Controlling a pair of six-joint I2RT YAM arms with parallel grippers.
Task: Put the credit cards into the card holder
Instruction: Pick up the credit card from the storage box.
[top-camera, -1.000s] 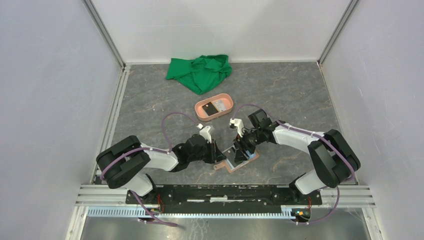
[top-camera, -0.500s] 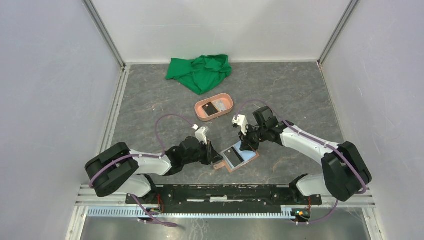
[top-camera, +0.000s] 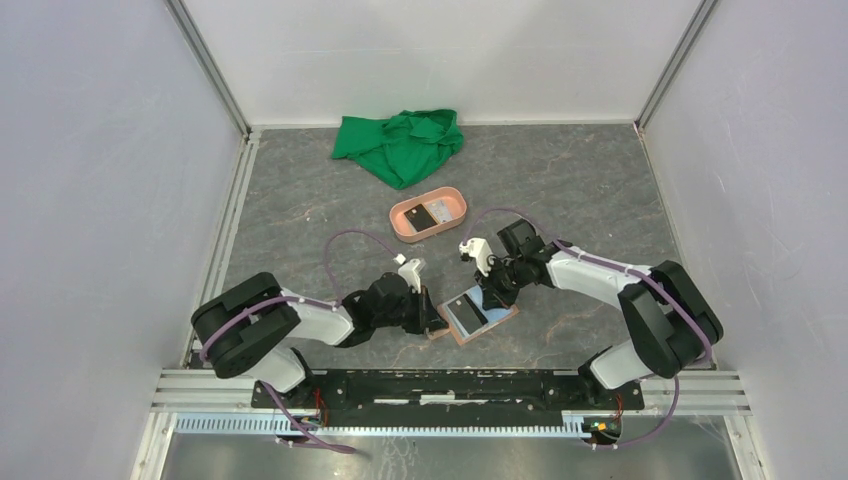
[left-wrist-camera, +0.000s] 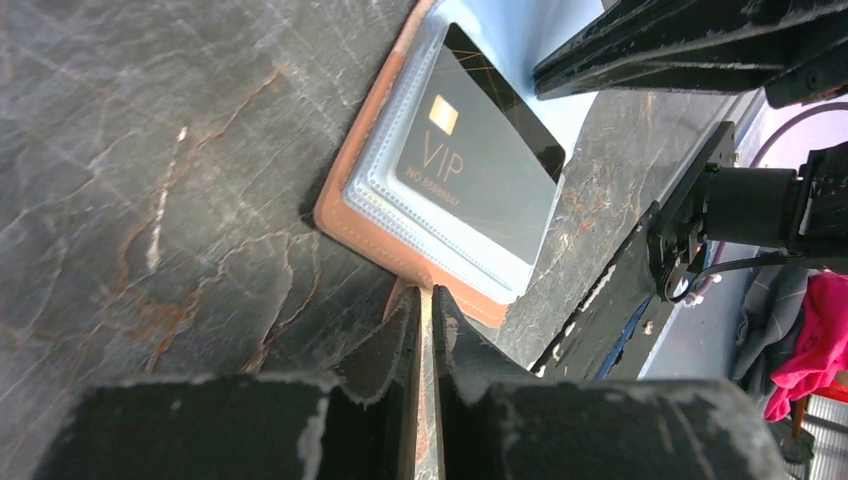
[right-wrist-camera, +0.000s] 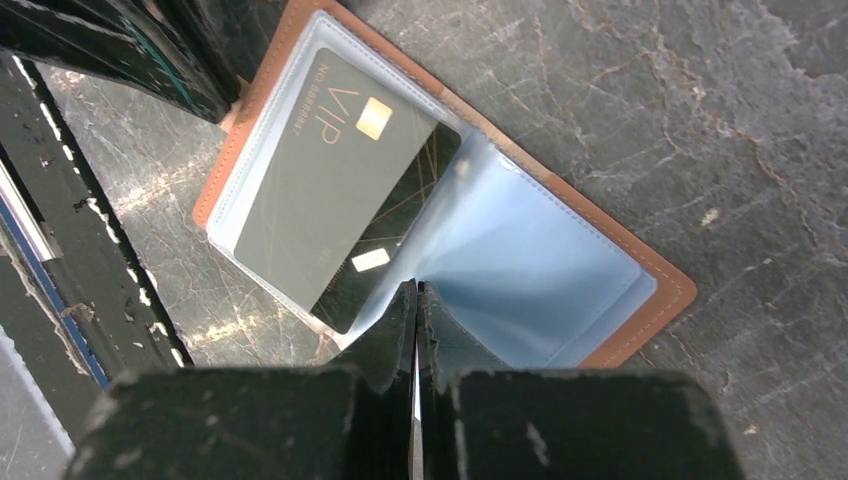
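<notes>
My left hand (left-wrist-camera: 422, 295) pinches the open card holder (left-wrist-camera: 345, 215) by its tab, flat on the tabletop (left-wrist-camera: 150, 150). A black VIP card (right-wrist-camera: 320, 190) sits in one sleeve. My right hand (right-wrist-camera: 415, 288) is closed on the next clear sleeve (right-wrist-camera: 520, 270). Beyond, a dark card (top-camera: 425, 215) lies in the pink tray (top-camera: 460, 200).

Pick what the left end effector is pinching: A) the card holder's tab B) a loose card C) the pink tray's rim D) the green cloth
A: the left wrist view shows the left end effector closed on the short tan tab of the card holder.
</notes>
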